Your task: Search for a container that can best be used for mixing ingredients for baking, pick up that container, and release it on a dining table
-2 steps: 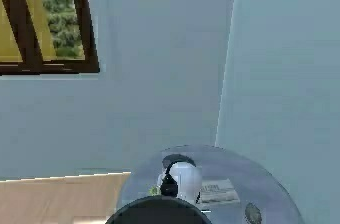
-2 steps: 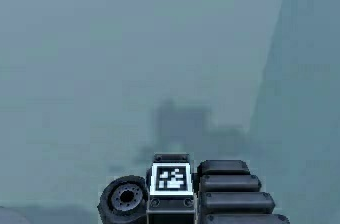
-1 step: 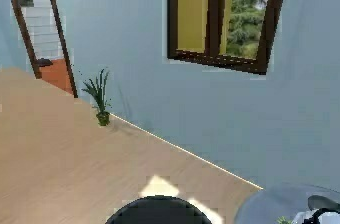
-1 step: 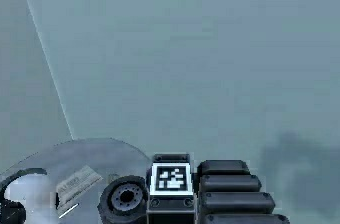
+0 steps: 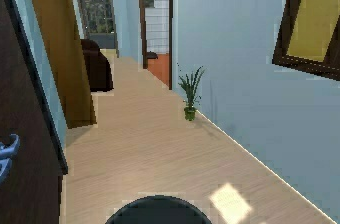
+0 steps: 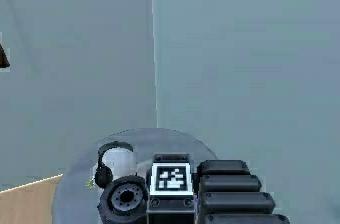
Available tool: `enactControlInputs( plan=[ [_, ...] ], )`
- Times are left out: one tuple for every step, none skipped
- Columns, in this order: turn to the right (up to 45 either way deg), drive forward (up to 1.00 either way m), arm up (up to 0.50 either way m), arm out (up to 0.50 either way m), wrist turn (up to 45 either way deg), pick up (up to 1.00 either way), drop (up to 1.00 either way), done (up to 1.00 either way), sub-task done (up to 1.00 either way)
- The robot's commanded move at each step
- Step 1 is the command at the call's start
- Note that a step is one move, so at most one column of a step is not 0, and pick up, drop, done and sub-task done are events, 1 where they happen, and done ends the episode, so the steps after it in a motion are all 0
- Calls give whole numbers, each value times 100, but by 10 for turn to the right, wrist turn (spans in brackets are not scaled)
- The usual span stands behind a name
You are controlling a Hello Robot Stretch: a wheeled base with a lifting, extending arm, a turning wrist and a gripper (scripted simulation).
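1. The step in hand looks like the search. The forward view runs down a corridor with a wooden floor between blue walls, and nothing on it has the shape of a mixing container.
2. Where the container stands cannot be told from here. The same goes for which way it points and how its long axis lies.
3. Along the corridor, a dark door fills the forward view's left, with a brown wooden door just beyond it. A potted plant stands against the wall on the right.
4. Farther on sit a dark armchair and an open doorway onto an orange floor. These rooms seem the likeliest places to look.
5. The next move probably calls for driving forward down the middle, keeping off the plant and the brown door, and turning to look into each room for a kitchen surface or a table.
6. In the arm side view the arm lies low at the bottom edge, with its white marker square. The end effector is left of that, in front of a bare blue wall.
7. The far end of the end effector is hard to make out. I cannot tell how wide it is or whether it holds anything.
8. The pick-up and the release on the dining table are not yet begun.
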Motion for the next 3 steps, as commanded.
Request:
enactControlInputs(
  plan=[
    [0, 0, 0, 28, 0, 0, 0, 0, 0],
    [0, 0, 0, 0, 450, 0, 0, 0, 0],
    [0, 0, 0, 0, 450, 0, 0, 0, 0]
  ],
)
